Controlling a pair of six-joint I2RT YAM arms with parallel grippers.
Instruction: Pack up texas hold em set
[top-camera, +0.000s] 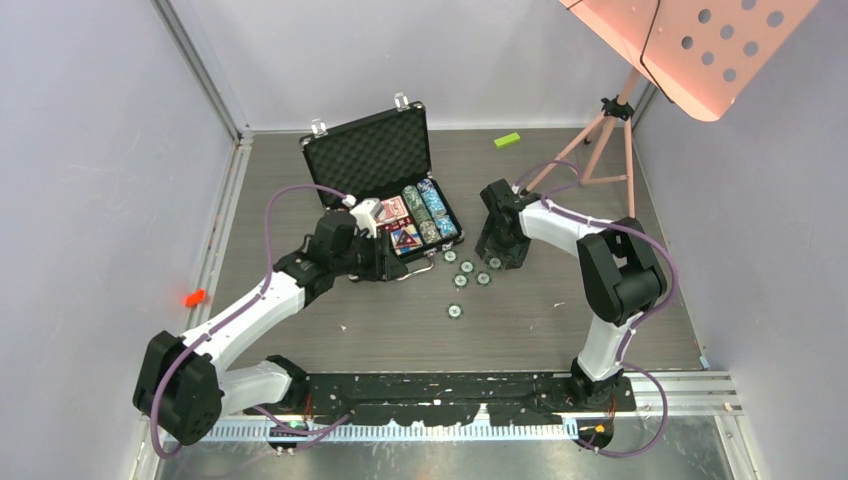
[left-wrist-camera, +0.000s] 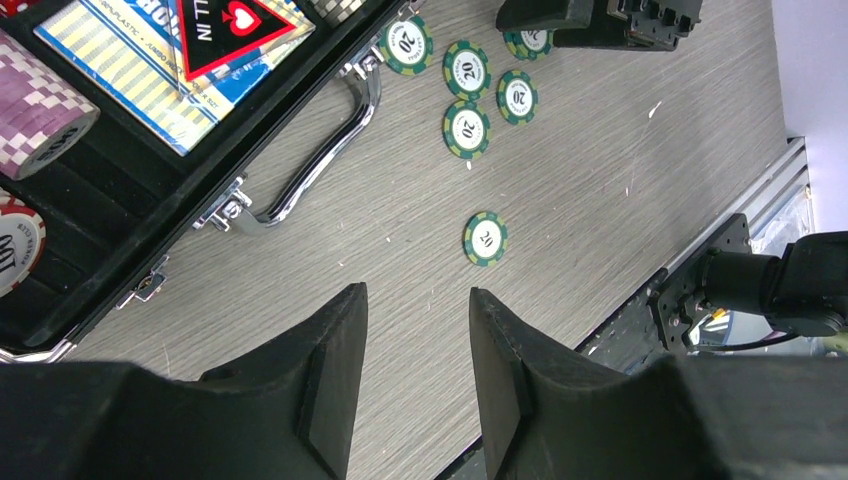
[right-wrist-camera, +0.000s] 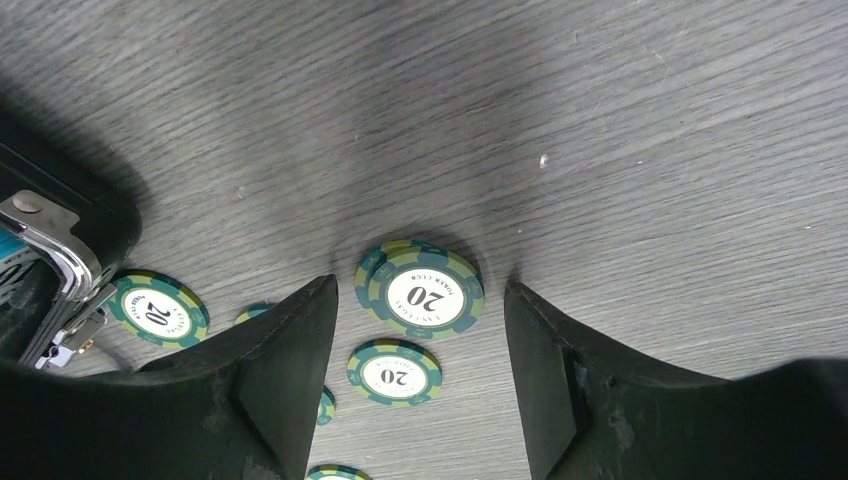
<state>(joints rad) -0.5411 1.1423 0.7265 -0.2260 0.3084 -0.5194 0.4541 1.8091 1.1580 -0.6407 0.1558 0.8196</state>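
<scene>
The black briefcase (top-camera: 368, 152) lies open at the table's back, its foam lid up. Rows of striped chips (top-camera: 428, 212) and the red card deck (top-camera: 398, 225) sit inside it. Several green "20" chips (top-camera: 467, 268) lie loose on the table in front of its silver handle (left-wrist-camera: 320, 165). My left gripper (left-wrist-camera: 418, 295) is open and empty over bare table beside the case, with one chip (left-wrist-camera: 486, 239) just ahead. My right gripper (right-wrist-camera: 420, 290) is open low over the loose chips. Two overlapping chips (right-wrist-camera: 424, 290) lie by its fingertips, and another chip (right-wrist-camera: 394, 371) lies between the fingers.
A small green block (top-camera: 507, 140) lies at the back. A pink tripod (top-camera: 600, 135) with a perforated pink board (top-camera: 700, 45) stands at the back right. A small red object (top-camera: 194, 297) sits at the left wall. A black rail (top-camera: 460, 390) lines the near edge.
</scene>
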